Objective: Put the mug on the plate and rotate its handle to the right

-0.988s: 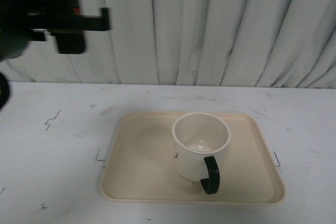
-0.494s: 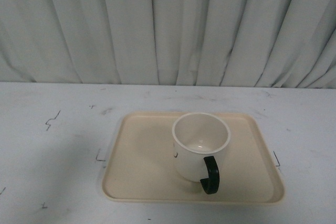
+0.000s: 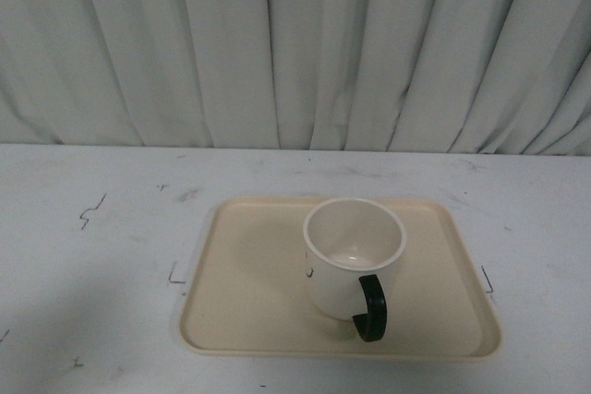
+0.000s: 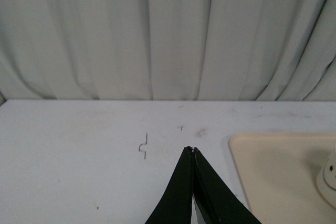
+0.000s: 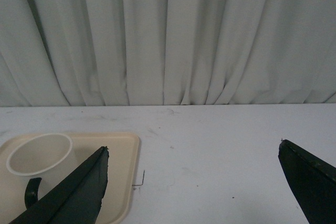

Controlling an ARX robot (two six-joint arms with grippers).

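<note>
Left gripper [image 4: 193,153] is pressed shut and empty over the table [image 4: 79,156], and its arm has left the front view, where it hung a second ago. Right gripper [image 5: 191,153] gapes wide and holds nothing. Mug [image 3: 354,260] stands upright on the plate [image 3: 242,274], right of centre. Handle [image 3: 372,307] faces the robot, so the placing looks done but the turn to the right does not.

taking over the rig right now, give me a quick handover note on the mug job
Left gripper: shut, empty, clear of the plate.
Right gripper: open wide, empty, not touching the mug.
Mug stands upright near the middle of the plate.
Done: mug on plate.
Left: the handle points toward the robot, at the near rim, not to the right. Turn the mug until it does.
</note>
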